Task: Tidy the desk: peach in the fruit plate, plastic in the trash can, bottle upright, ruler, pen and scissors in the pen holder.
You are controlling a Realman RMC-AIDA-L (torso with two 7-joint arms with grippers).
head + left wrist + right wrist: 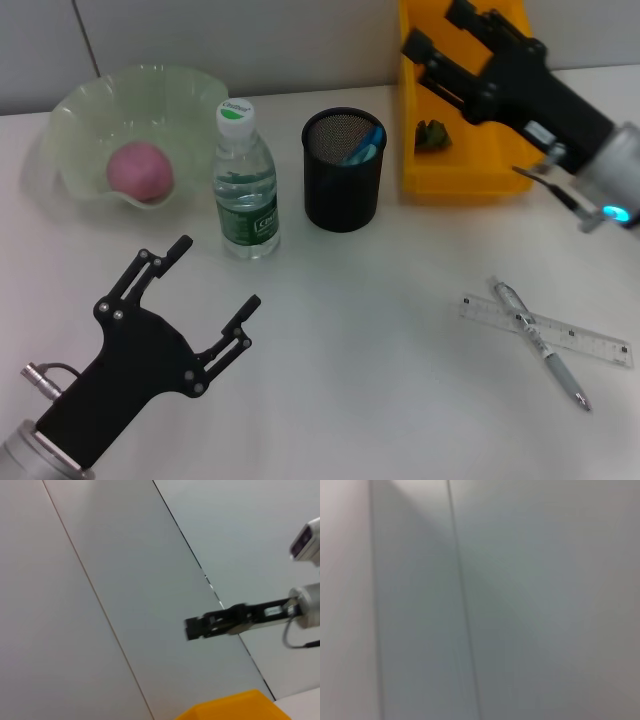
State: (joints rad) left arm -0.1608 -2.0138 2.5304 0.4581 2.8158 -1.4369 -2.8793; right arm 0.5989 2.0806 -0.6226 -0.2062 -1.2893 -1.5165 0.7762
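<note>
A pink peach (140, 168) lies in the green fruit plate (85, 105) at the back left. A clear bottle (245, 185) with a white cap stands upright beside the black mesh pen holder (343, 190), which holds something blue, perhaps scissors (362, 145). Green crumpled plastic (432, 135) lies in the yellow trash can (470, 170). A pen (535, 340) lies across a clear ruler (590, 345) on the table at the right. My right gripper (437, 30) is open and empty above the trash can; it also shows in the left wrist view (192, 626). My left gripper (215, 272) is open and empty, in front of the bottle.
The wall runs close behind the plate and trash can. The trash can's top edge (235, 705) shows in the left wrist view. The right wrist view shows only wall. White table surface (380, 330) lies between the left gripper and the ruler.
</note>
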